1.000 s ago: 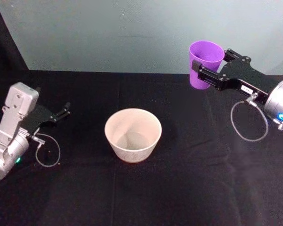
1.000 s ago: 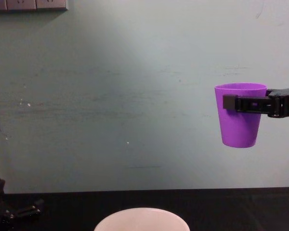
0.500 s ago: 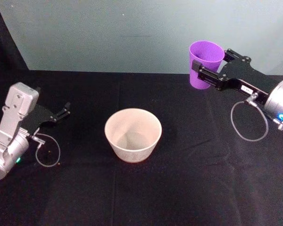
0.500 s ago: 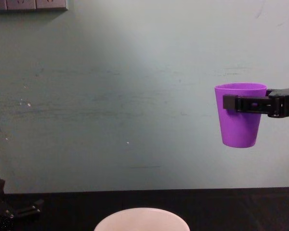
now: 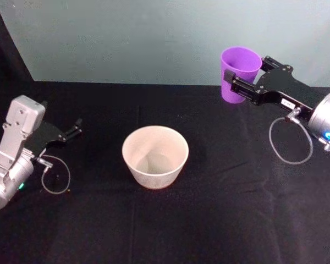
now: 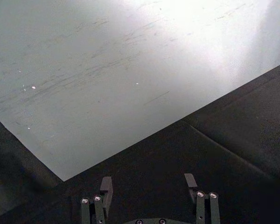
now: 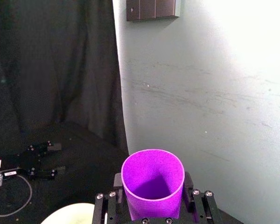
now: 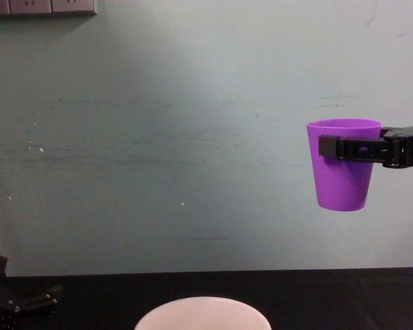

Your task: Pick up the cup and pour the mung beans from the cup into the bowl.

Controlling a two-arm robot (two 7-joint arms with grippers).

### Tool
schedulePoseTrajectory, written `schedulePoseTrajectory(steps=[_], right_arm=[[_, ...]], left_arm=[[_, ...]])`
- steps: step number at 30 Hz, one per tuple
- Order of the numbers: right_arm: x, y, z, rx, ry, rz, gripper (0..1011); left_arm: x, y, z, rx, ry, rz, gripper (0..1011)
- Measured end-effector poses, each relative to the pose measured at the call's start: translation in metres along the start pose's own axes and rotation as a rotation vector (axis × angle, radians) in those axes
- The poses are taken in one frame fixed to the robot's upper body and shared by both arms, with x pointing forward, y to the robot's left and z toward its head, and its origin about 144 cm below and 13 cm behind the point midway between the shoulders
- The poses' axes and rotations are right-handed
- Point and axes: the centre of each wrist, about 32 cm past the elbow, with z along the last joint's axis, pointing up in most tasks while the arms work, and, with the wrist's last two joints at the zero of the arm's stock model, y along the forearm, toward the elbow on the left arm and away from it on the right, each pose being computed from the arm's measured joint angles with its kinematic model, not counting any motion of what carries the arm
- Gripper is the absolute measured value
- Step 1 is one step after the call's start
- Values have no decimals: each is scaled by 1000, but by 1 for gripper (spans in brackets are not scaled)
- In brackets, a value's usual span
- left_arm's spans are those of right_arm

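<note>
The table [image 5: 220, 225] is covered completely with a black cloth [image 5: 99, 236], which lies flat with only a few soft folds. Behind the far edge of the table a pale grey-green wall [image 5: 126, 38] is seen; it is marked with faint horizontal scratches and some small white spots. At the far left the wall is bordered by a black curtain [image 5: 3, 38]. A grey socket panel [image 8: 41, 6] is fixed high on the wall, toward the left.

The bowl [image 5: 155, 157] stands upright on the cloth, near the middle of the table and slightly to the left. The cup [image 5: 240, 66] is held upright in the air by the right end effector [image 5: 245, 78], farther away than the bowl and to its right, well apart from it and well above the table. In the chest view the cup is seen against the wall. The black fingers [image 8: 351, 147] are closed on two opposite sides of the cup, just under its rim. What is inside the cup cannot be told.

The left end effector [image 5: 74, 130] is parked low over the left side of the table, well apart from the bowl. Its fingers are spread apart and nothing is held between them. A thin cable loop [image 5: 290, 162] hangs at the right wrist, over the cloth.
</note>
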Motion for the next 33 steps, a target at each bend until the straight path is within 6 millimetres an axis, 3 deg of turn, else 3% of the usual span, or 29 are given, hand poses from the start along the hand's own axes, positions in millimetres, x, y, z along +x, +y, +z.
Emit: schedulePoseTrajectory(steps=[33], right_arm=[[0,0,0,0,0,0,735]], left_arm=[[0,0,0,0,0,0,1000]])
